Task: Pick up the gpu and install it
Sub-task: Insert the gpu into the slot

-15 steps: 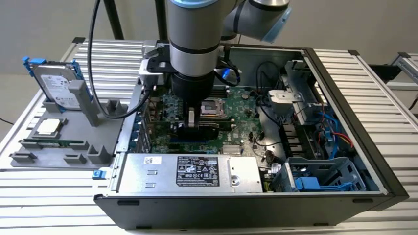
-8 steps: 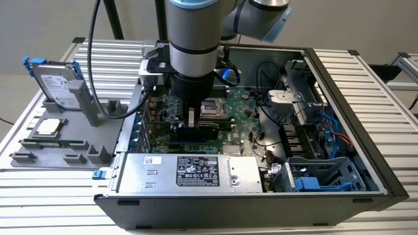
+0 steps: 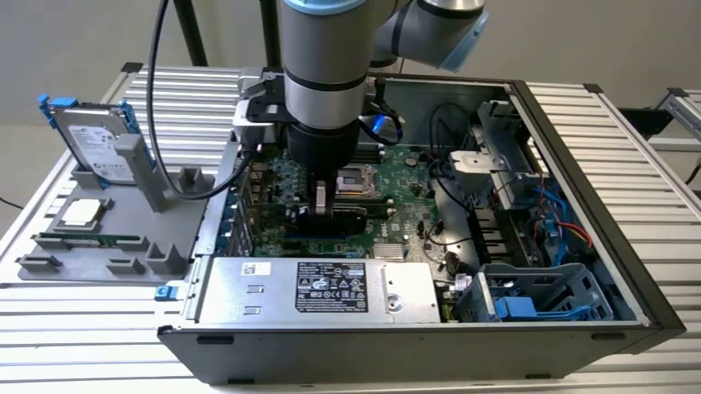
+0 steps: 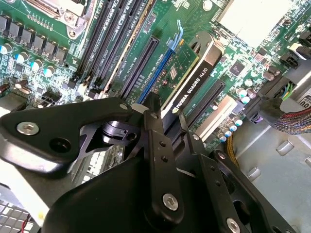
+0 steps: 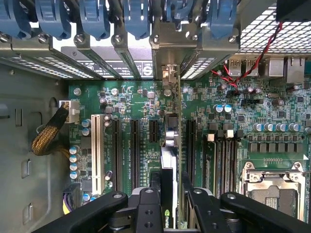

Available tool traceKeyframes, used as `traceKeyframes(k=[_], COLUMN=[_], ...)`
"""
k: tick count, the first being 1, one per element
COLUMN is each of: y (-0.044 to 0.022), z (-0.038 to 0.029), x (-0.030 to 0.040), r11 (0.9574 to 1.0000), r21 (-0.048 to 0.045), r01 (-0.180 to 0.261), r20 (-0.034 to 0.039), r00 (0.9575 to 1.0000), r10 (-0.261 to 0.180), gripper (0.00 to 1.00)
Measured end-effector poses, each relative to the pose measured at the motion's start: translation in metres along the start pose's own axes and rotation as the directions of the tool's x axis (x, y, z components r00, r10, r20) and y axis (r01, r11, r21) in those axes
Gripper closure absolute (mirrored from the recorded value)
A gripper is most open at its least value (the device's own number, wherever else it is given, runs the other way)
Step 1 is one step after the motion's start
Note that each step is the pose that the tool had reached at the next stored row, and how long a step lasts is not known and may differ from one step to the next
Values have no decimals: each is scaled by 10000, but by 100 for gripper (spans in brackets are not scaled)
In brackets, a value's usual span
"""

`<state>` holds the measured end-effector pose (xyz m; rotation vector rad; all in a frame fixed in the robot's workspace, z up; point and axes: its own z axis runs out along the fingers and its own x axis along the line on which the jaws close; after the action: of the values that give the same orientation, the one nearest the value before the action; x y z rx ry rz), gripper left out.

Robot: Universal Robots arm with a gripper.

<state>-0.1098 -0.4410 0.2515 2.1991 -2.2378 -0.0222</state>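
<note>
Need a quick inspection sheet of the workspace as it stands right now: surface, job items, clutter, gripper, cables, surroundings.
Surface: slatted metal table, carrying the open computer case.
Job's things: gpu held edge-on over the motherboard, at a long slot; whether it is seated cannot be told.
Clutter: hard drive and memory stick in a grey holder at the exterior view's left.
Gripper: gripper shut on the gpu.
Cables: black cable hanging beside the arm; blue cables inside the case.
Surroundings: plain pale wall behind the table, another metal frame at the exterior view's right.

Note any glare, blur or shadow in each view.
Exterior view: even lighting, light shadow inside the computer case. Second wrist view: gripper dark and soft up close, gpu sharp, bright glare on the pale block at the frame's edge. First wrist view: washed-out brightness behind the rear slot brackets.
</note>
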Motion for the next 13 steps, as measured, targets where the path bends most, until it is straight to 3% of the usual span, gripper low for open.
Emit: traceKeyframes(k=[13], y=[0], z=[41], x=[5], r11=[10000], r21=[-1], r01=[-1], r20=[-2], r00=[10000], r10=[1], gripper=[100])
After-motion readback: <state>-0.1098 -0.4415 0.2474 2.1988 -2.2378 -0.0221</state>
